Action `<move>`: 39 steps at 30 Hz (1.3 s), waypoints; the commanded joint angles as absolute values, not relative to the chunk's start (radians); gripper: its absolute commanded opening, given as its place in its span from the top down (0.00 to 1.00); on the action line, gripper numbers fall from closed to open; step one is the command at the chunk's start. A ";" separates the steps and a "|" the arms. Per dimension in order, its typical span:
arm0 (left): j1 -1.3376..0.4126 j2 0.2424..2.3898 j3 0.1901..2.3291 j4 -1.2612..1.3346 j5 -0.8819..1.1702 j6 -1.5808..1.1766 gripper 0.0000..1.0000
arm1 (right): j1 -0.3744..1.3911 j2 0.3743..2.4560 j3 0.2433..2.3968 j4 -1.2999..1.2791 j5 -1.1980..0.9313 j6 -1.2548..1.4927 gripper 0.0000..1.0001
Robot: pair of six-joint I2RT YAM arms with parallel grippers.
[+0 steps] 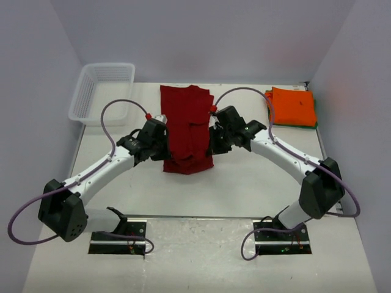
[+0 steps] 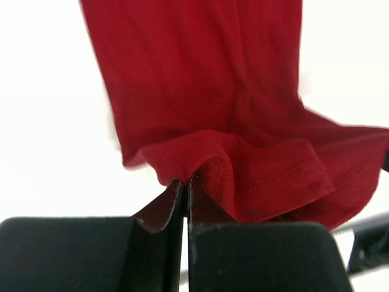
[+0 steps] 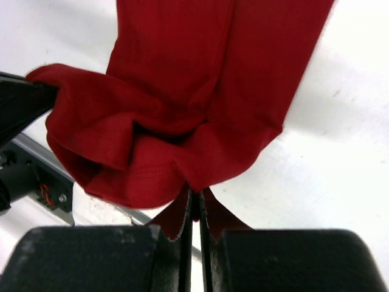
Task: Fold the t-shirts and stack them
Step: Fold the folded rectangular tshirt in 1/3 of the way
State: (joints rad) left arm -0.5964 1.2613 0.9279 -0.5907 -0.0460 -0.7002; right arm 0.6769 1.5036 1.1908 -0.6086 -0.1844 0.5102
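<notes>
Top external view shows the white table (image 1: 244,183), and the left arm (image 1: 104,168) and the right arm (image 1: 287,155) both reach from the near edge toward its middle. Between them lies the dark red t-shirt (image 1: 186,125). It forms a long strip that runs from the far edge toward the arms, and its near part is bunched in folds. A white mesh basket (image 1: 101,91) stands at the far left corner, well apart from the shirt. At the far right corner the orange t-shirt (image 1: 293,105) lies folded flat, and only an edge of the green t-shirt (image 1: 316,116) shows under it.

The left claw (image 1: 164,143) meets the red cloth on its left side, and the right claw (image 1: 212,141) on its right side. In the left wrist view the left claw (image 2: 185,188) is closed tight on a hemmed fold of the red shirt. In the right wrist view the right claw (image 3: 196,198) also pinches a gathered fold of the same shirt.
</notes>
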 commanded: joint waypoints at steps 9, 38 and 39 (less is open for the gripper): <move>-0.437 1.590 1.276 -0.600 -0.109 -0.483 1.00 | 0.493 1.923 1.650 -0.768 -0.327 0.327 1.00; -0.318 1.993 1.609 -0.555 -0.006 -0.405 1.00 | 0.364 2.399 2.284 -0.974 -0.469 0.278 1.00; -0.313 1.993 1.608 -0.546 0.000 -0.406 1.00 | 0.361 2.407 2.304 -0.976 -0.469 0.275 1.00</move>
State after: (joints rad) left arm -0.3309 1.9869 1.5597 -0.5900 -0.0174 -0.4328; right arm 0.3706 2.3970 2.2295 -0.9493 -0.4358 0.3000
